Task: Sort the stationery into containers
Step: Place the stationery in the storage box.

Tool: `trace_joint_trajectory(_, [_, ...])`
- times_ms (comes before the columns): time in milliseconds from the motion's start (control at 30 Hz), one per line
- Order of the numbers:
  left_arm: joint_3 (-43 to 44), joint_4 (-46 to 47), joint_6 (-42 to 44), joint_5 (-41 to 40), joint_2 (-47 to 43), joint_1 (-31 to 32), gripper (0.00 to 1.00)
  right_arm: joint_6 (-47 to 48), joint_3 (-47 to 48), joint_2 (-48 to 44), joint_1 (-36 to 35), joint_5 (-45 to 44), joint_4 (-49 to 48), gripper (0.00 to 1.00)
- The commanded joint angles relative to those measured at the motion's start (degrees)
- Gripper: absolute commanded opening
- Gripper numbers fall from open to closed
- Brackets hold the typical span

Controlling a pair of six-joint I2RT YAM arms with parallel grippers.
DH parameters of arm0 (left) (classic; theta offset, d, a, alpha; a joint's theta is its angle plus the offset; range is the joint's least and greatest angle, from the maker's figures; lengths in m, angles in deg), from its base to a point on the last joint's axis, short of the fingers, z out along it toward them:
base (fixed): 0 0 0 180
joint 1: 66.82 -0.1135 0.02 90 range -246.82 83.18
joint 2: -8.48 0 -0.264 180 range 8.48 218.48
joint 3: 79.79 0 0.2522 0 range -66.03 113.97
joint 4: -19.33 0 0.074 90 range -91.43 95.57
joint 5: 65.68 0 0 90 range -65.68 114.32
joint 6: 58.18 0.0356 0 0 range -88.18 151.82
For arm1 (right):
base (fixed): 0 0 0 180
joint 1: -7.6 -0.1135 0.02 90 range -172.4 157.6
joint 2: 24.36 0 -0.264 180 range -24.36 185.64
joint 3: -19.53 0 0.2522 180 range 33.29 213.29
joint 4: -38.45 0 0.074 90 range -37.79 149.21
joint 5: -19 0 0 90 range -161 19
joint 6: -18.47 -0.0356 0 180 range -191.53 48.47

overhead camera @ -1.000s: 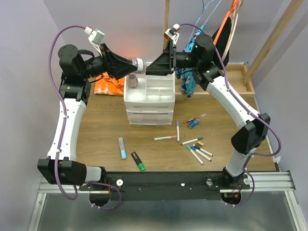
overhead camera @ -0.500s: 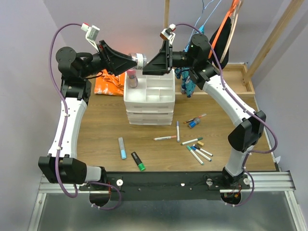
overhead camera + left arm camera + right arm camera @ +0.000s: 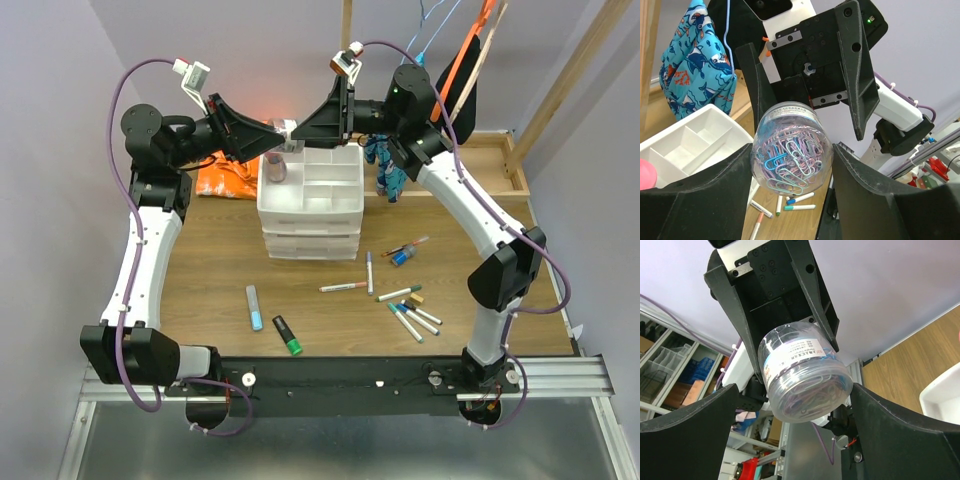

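The clear round jar [image 3: 288, 129] of coloured paper clips hangs above the back left corner of the white drawer unit [image 3: 311, 205]. My left gripper [image 3: 279, 134] is shut on the jar; in the left wrist view the jar [image 3: 792, 137] sits between my fingers [image 3: 715, 190]. My right gripper [image 3: 299, 134] is open around the jar's lid end [image 3: 805, 390], with a gap on one side. A clear jar with a pink lid [image 3: 275, 165] stands in the top tray. Thin markers [image 3: 343, 287], a blue highlighter [image 3: 254, 307], a green-black highlighter [image 3: 288, 336] and a tan block [image 3: 417, 298] lie on the table.
An orange cloth [image 3: 225, 181] lies left of the drawer unit and a blue patterned cloth [image 3: 386, 165] hangs to its right. A wooden frame tray [image 3: 505, 165] sits at the back right. Both arms arch over the table's back half.
The right gripper has moved left and now straddles the jar's end. The left gripper has kept hold of the jar, keeping it still above the unit.
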Motion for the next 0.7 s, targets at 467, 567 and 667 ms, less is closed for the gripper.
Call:
trace_joint_trajectory(467, [-0.26, 1.73, -0.13, 0.91, -1.39, -1.10, 0.67, 0.04, -1.05, -1.13, -1.61, 0.59, -2.00, 0.76])
trace_joint_trajectory(567, [-0.44, 1.38, 0.14, 0.91, -1.39, -1.36, 0.67, 0.21, -1.49, -1.39, -1.52, 0.24, -2.00, 0.70])
trace_joint_trajectory(667, [-0.79, 1.03, 0.14, 0.65, -1.30, -1.80, 0.68, 1.09, -1.41, -1.66, -1.52, -0.11, -1.56, 0.66])
